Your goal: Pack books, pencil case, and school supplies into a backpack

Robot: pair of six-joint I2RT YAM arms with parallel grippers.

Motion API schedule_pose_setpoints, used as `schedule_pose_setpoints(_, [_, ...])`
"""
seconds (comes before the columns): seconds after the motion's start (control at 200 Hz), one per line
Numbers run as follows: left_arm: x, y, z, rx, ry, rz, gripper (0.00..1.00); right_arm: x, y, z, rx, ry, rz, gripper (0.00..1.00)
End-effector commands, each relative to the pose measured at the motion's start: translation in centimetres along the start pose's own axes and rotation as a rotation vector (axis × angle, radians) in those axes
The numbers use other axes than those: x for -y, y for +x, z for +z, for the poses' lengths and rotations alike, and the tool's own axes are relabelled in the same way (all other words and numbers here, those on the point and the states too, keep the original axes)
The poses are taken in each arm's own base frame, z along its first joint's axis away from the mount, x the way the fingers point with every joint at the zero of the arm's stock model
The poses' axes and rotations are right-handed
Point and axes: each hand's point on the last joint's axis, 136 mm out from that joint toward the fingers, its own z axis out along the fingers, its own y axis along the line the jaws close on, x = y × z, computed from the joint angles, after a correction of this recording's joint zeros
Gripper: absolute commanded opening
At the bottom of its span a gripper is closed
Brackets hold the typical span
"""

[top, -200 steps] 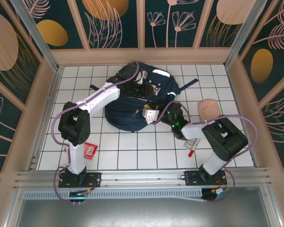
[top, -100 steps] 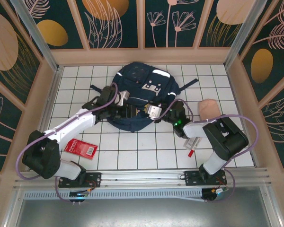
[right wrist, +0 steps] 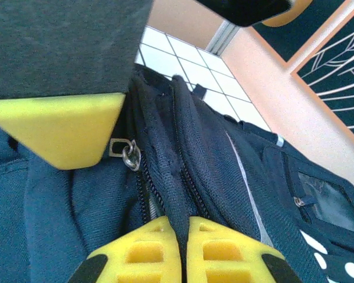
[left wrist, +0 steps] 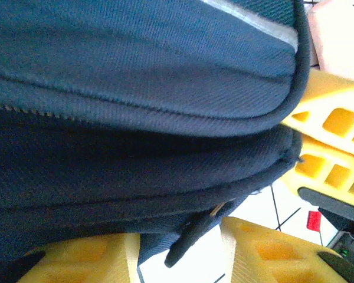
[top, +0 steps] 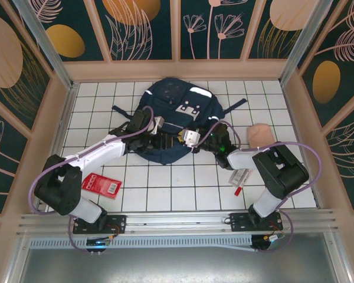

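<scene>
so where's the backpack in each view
Top external: backpack at centre, on the far half.
Left wrist: backpack spans the top and middle.
Right wrist: backpack runs from the left side through the centre to lower right.
Shared landmark: white tiled table.

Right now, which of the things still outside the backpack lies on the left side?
The red booklet, alone on that side. The pencil case and the packet lie right of the backpack.
</scene>
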Motion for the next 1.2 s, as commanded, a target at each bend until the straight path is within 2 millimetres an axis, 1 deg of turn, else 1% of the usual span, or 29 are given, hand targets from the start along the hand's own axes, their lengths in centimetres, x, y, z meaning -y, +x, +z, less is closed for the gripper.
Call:
schedule_pose_setpoints(0.0, [1.1, -3.1, -0.8, 0.110, -0.006, 0.090, 0.37, -0.7, -2.8, 0.5, 0.089, -0.060, -0.040, 0.00])
schedule_pose_setpoints(0.075, [1.4, -3.4, -0.7, 0.111, 0.004, 0.108, 0.32, -0.9, -2.8, 0.6, 0.085, -0.076, -0.041, 0.00])
schedule_pose_setpoints(0.16, [1.6, -2.9, -0.3, 0.083, 0.025, 0.125, 0.25, -0.8, -2.7, 0.7, 0.079, -0.071, -0.041, 0.00])
schedule_pose_setpoints(0.235, [1.3, -2.5, 0.0, 0.063, 0.019, 0.130, 0.20, -0.6, -2.8, 0.6, 0.079, -0.066, -0.041, 0.00])
schedule_pose_setpoints(0.36, [1.1, -2.1, 0.0, 0.059, 0.020, 0.151, 0.00, -0.7, -2.8, 0.5, 0.073, -0.069, -0.053, 0.00])
schedule_pose_setpoints(0.47, [0.9, -2.3, -0.7, 0.078, -0.008, 0.176, 0.00, -0.9, -1.9, 0.3, 0.030, -0.080, -0.086, 0.00])
schedule_pose_setpoints(0.53, [0.3, -2.4, -1.2, 0.094, -0.045, 0.183, 0.00, -1.0, -1.0, -0.1, -0.009, -0.108, -0.116, 0.00])
schedule_pose_setpoints(0.586, [-0.8, -2.7, -1.8, 0.114, -0.102, 0.188, 0.00, -1.5, 0.0, -0.5, -0.057, -0.158, -0.150, 0.00])
schedule_pose_setpoints(0.636, [-2.3, -3.0, -2.4, 0.133, -0.171, 0.173, 0.00, -1.8, 0.8, -1.0, -0.100, -0.195, -0.172, 0.00])
schedule_pose_setpoints(0.686, [-4.1, -3.3, -3.1, 0.146, -0.228, 0.151, 0.00, -1.7, 1.2, -1.3, -0.124, -0.209, -0.189, 0.00])
schedule_pose_setpoints(0.731, [-5.4, -3.6, -3.6, 0.165, -0.261, 0.152, 0.00, -1.6, 1.2, -1.5, -0.134, -0.210, -0.199, 0.00])
schedule_pose_setpoints(0.741, [-5.6, -3.9, -3.8, 0.174, -0.269, 0.156, 0.00, -1.6, 1.2, -1.6, -0.136, -0.207, -0.200, 0.00])
schedule_pose_setpoints(0.756, [-6.5, -3.3, -3.7, 0.165, -0.289, 0.154, 0.00, -1.5, 1.1, -1.6, -0.136, -0.203, -0.201, 0.00])
schedule_pose_setpoints(0.786, [-7.6, -3.2, -3.9, 0.171, -0.319, 0.161, 0.00, -1.2, 0.9, -1.7, -0.137, -0.190, -0.202, 0.00])
schedule_pose_setpoints(0.796, [-8.0, -3.2, -3.9, 0.173, -0.328, 0.163, 0.00, -0.5, 1.4, -2.0, -0.148, -0.171, -0.194, 0.00])
schedule_pose_setpoints(0.806, [-8.3, -3.2, -4.0, 0.173, -0.336, 0.166, 0.00, -0.3, 1.4, -2.1, -0.150, -0.166, -0.192, 0.00])
schedule_pose_setpoints(0.851, [-9.5, -3.3, -4.3, 0.179, -0.369, 0.176, 0.00, 0.6, 1.7, -2.7, -0.160, -0.136, -0.174, 0.00])
schedule_pose_setpoints(0.891, [-10.1, -3.3, -4.4, 0.178, -0.388, 0.185, 0.00, 1.2, 1.9, -3.2, -0.164, -0.119, -0.157, 0.00])
schedule_pose_setpoints(0.936, [-9.6, -3.4, -4.2, 0.170, -0.362, 0.214, 0.00, 1.6, 2.3, -3.7, -0.174, -0.100, -0.151, 0.00])
schedule_pose_setpoints(0.986, [-8.1, -3.3, -3.6, 0.160, -0.271, 0.235, 0.00, 2.2, 2.5, -3.9, -0.188, -0.069, -0.155, 0.09])
schedule_pose_setpoints(1.031, [-6.5, -3.2, -3.2, 0.162, -0.185, 0.252, 0.00, 2.4, 2.0, -3.9, -0.171, -0.055, -0.141, 0.18])
schedule_pose_setpoints(1.076, [-5.2, -3.1, -2.9, 0.166, -0.123, 0.265, 0.00, 2.6, 0.9, -3.9, -0.132, -0.050, -0.105, 0.28])
schedule_pose_setpoints(1.121, [-3.9, -3.0, -2.8, 0.169, -0.080, 0.290, 0.00, 2.4, -0.5, -4.0, -0.083, -0.066, -0.066, 0.32])
schedule_pose_setpoints(1.196, [-1.6, -2.3, -2.6, 0.166, -0.013, 0.360, 0.00, 1.5, -3.3, -3.8, 0.002, -0.105, -0.013, 0.43])
